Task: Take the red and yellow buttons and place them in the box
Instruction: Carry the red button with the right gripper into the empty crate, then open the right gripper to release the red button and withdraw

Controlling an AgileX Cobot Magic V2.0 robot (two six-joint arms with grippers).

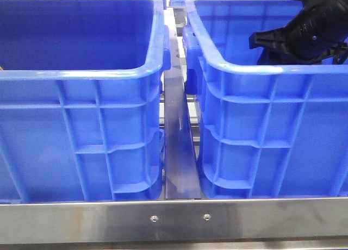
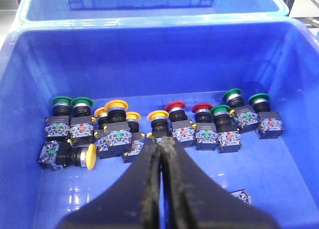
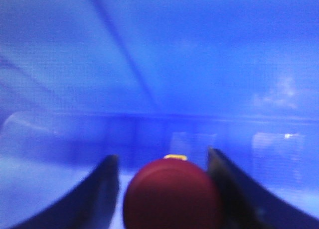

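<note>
1. Looking forward, I see two blue crates side by side, the left crate (image 1: 81, 152) and the right crate (image 1: 272, 147), with a narrow metal strip (image 1: 178, 152) in the gap between them and a steel rail (image 1: 174, 220) across the near edge.
2. My right claw (image 1: 272, 43) sits low inside the right crate, near its front rim; the crate walls stand close around it.
3. From the right wrist, the claw's fingers (image 3: 99, 189) are spread, and a dark red button (image 3: 172, 196) sits between them. The view is blurred, so I cannot tell whether the pads touch its cap.
4. My left claw (image 2: 162, 154) is pressed closed with nothing in it, hovering over the floor of a blue crate (image 2: 149, 55).
5. A row of buttons lies just beyond its tips: yellow buttons (image 2: 158, 117), red buttons (image 2: 175, 108) and green buttons (image 2: 62, 102), tightly bunched, with bare floor nearer the claw.
6. Small labels on the button bodies are too small for me to read.
</note>
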